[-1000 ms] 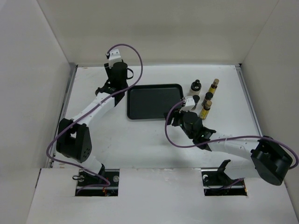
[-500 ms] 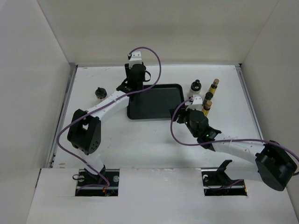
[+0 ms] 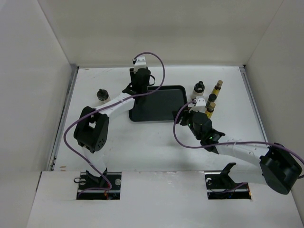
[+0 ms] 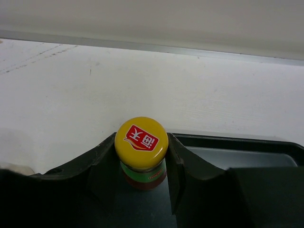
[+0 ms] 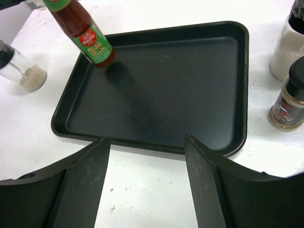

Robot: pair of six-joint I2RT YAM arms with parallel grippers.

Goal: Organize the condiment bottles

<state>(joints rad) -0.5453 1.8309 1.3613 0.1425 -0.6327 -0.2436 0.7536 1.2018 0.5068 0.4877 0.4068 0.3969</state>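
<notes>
Red-green labelled bottle [image 4: 141, 137] with yellow cap: clamped between the fingers of the left hand [image 4: 141, 164], at the far left corner of the black tray [image 5: 166, 95]. Whether its base touches the tray floor cannot be told. In the top view the hand hides it.

Right hand [image 5: 145, 152]: open, empty, over the tray's near edge.

Short clear bottle [image 3: 101, 94]: on the counter [image 3: 142, 140], left of the tray.

Other bottles [image 3: 200, 89]: clustered right of the tray, partly hidden by the right arm. The white bottle [image 5: 289, 47] is cut off in the right wrist view.
</notes>
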